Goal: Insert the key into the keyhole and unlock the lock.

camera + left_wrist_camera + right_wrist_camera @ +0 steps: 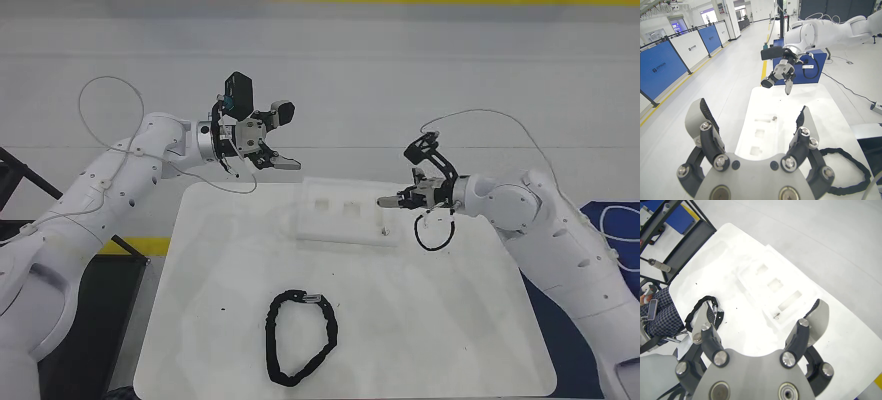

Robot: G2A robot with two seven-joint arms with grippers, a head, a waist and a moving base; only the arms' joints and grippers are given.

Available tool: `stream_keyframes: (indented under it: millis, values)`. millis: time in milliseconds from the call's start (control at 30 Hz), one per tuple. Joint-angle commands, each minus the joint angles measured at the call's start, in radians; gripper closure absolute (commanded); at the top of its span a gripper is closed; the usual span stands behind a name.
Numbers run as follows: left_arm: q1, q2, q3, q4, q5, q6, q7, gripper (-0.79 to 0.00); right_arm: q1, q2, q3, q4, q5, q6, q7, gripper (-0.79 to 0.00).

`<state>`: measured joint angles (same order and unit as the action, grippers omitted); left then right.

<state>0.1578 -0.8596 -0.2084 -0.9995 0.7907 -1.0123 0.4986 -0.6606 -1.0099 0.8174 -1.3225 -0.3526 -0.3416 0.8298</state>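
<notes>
At 6 o'clock on the worktop [450,330] in the top view: black chain lock [300,338], closed loop, lying flat. White foam tray [340,232] is at 12 o'clock from it, well apart. Key [385,232] is a small speck on the tray's 3 o'clock end. Left end effector [285,138] hangs at 10 o'clock off the tray, past the worktop's far edge, fingers spread, nothing in them. Right end effector [388,201] is over the tray's 3 o'clock end, near the key; can't read its fingers from here.

Left wrist view: left end effector [753,111] released, empty. Beyond it is the tray [772,140] with three recesses in a row, and the key [774,118] sits on the tray surface just beside the farthest recess. Right end effector [777,88] hovers past the tray's far end, fingers apart, holding nothing. Chain lock [848,157] is on the worktop [819,113] beside the tray, not touching it.

Right wrist view: right end effector [762,311] released, empty. Key [776,316] lies on the tray [791,275] between the fingers, just beside the nearest recess, untouched. Chain lock [702,299] is partly hidden behind one finger [704,313], its metal end showing, well apart from the key.
</notes>
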Motion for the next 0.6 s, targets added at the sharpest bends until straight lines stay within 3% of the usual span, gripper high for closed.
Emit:
stream_keyframes:
  millis: [0, 333, 567]
  values:
    - [0.0, 0.0, 0.0, 0.0, 0.0, 0.0, 0.0, -0.785, -0.001, -0.013, -0.022, 0.021, 0.029, 0.05, -0.001, -0.785]
    - [0.0, 0.0, 0.0, 0.0, 0.0, 0.0, 0.0, -0.785, 0.021, -0.081, -0.155, 0.08, -0.031, 0.33, 0.008, -0.785]
    - [0.0, 0.0, 0.0, 0.0, 0.0, 0.0, 0.0, -0.785, 0.041, -0.135, -0.232, 0.146, -0.048, 0.431, 0.038, -0.785]
